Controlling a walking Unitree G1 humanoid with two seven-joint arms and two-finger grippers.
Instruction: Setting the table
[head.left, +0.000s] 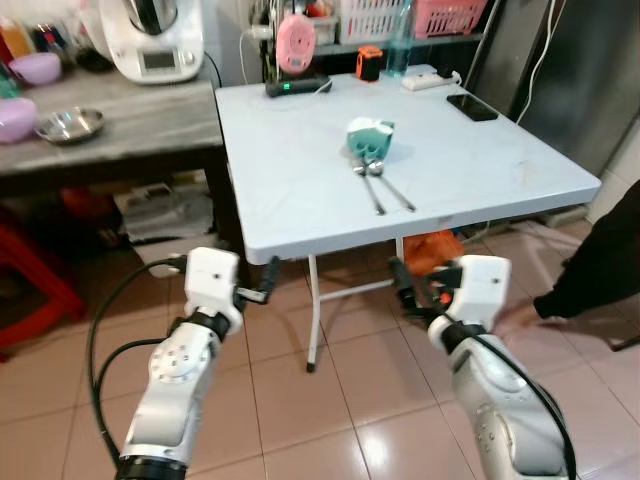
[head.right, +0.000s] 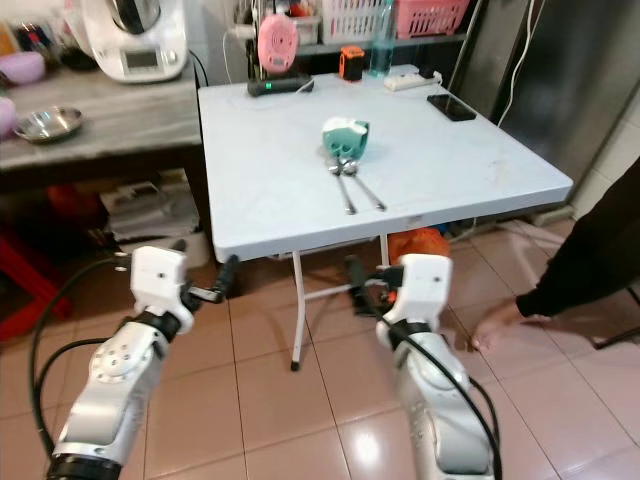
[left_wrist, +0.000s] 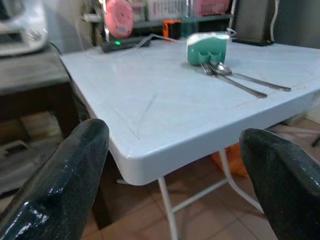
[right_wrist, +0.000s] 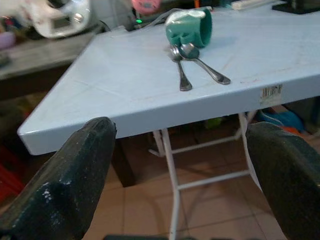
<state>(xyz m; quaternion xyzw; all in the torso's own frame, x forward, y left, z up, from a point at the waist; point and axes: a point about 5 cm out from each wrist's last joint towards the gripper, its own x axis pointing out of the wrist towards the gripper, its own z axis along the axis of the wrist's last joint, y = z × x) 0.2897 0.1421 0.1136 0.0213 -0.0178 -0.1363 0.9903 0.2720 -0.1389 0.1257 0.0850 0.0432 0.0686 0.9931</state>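
Observation:
A white folding table (head.left: 300, 170) stands just ahead of me. Near its middle a teal cutlery holder (head.left: 371, 138) lies on its side. A fork (head.left: 372, 192) and a spoon (head.left: 396, 191) lie in front of it, flat on the tabletop. My left gripper (head.left: 262, 282) is held in the air in front of the table's near left corner, open and holding nothing. My right gripper (head.left: 408, 285) is held in front of the near edge further right, also open and with nothing in it. In the right wrist view the holder (right_wrist: 189, 27) lies past the wide-spread fingers (right_wrist: 75, 175).
A phone (head.left: 472, 107), a power strip (head.left: 430, 78) and a pink gadget (head.left: 296, 42) sit at the table's far side. A grey counter (head.left: 120, 140) with a steel bowl (head.left: 70, 124) adjoins on the left. A person's bare foot and dark trouser leg show low on the right.

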